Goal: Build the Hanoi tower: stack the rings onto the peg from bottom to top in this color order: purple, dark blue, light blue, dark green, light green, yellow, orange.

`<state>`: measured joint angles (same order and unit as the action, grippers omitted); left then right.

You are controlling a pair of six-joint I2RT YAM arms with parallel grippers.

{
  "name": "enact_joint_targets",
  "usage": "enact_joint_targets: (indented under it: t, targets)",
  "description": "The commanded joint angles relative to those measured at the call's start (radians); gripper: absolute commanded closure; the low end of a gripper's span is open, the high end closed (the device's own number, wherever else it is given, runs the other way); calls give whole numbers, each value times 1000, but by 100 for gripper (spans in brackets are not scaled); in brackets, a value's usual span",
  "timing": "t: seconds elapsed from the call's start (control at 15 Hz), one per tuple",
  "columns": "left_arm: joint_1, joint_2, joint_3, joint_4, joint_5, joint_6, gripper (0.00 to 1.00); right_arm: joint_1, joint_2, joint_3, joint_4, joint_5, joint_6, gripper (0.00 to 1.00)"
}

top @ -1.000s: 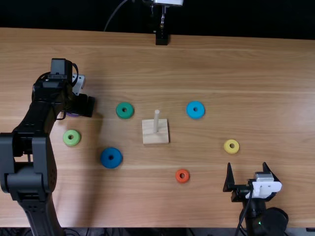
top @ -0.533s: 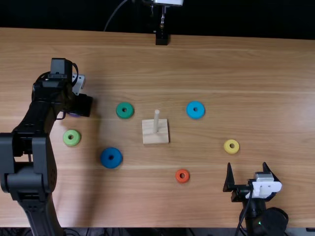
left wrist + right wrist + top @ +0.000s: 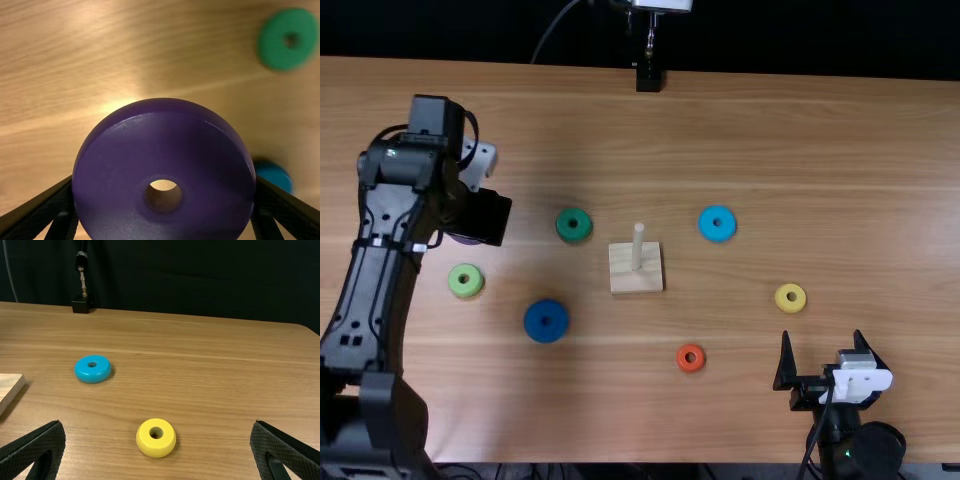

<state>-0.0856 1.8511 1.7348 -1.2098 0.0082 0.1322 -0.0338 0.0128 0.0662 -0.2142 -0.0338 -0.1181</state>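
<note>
The left gripper [image 3: 480, 215] is over the left part of the bench [image 3: 740, 120], well in from the far edge, its jaws clamped on the purple ring [image 3: 125, 160]. The arm covers much of that spot from above; the ring looks lifted, though I can't be certain. Its flat face is turned to the left wrist camera, with bench wood visible through the hole. The right gripper [image 3: 824, 346] is by the near edge, jaws apart.

Bare wood spans from the rings to the far edge. Mid-bench, the wooden base [image 3: 624, 280] carries an upright peg [image 3: 638, 248]. Left of it lie the dark green ring [image 3: 562, 225], light green ring [image 3: 456, 273] and dark blue ring [image 3: 533, 323]; right, the light blue ring [image 3: 707, 225], yellow ring [image 3: 782, 292] and orange ring [image 3: 682, 362], all flat.
</note>
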Motion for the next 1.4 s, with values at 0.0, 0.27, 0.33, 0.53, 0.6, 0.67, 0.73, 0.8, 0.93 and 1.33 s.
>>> enact_joint_targets:
  t: [0.0, 0.27, 0.33, 0.53, 0.6, 0.67, 0.73, 0.8, 0.93, 1.33]
  targets:
    - [-45, -53, 39, -16, 14, -22, 100, -9, -13, -51, -76, -5, -2, 0]
    - [-177, -132, 77, -27, 14, -175, 100, -9, -13, -51, -76, -5, -2, 0]
    - [-204, -130, 101, -27, 14, -209, 100, -9, -13, -51, -76, -5, -2, 0]
    - [-284, -112, 192, -33, 14, -268, 100, -9, -13, -51, -76, -5, 0, 0]
    - [-315, -89, 230, -35, 14, -289, 100, -9, -13, -51, -76, -7, -2, 0]
    - [-341, -55, 259, -42, 14, -314, 100, -9, -13, -51, -76, -7, -2, 0]
    - [-361, -36, 285, -49, 14, -337, 100, -9, -13, -51, -76, -5, 0, 0]
    - [-381, -26, 310, -51, 14, -351, 100, -9, -13, -51, -76, -5, -2, 0]
    - [-416, 8, 324, -51, 14, -370, 100, -9, -13, -51, -76, -7, -2, 0]
    - [-491, 48, 327, -49, 14, -386, 100, -9, -13, -51, -76, -7, -2, 0]
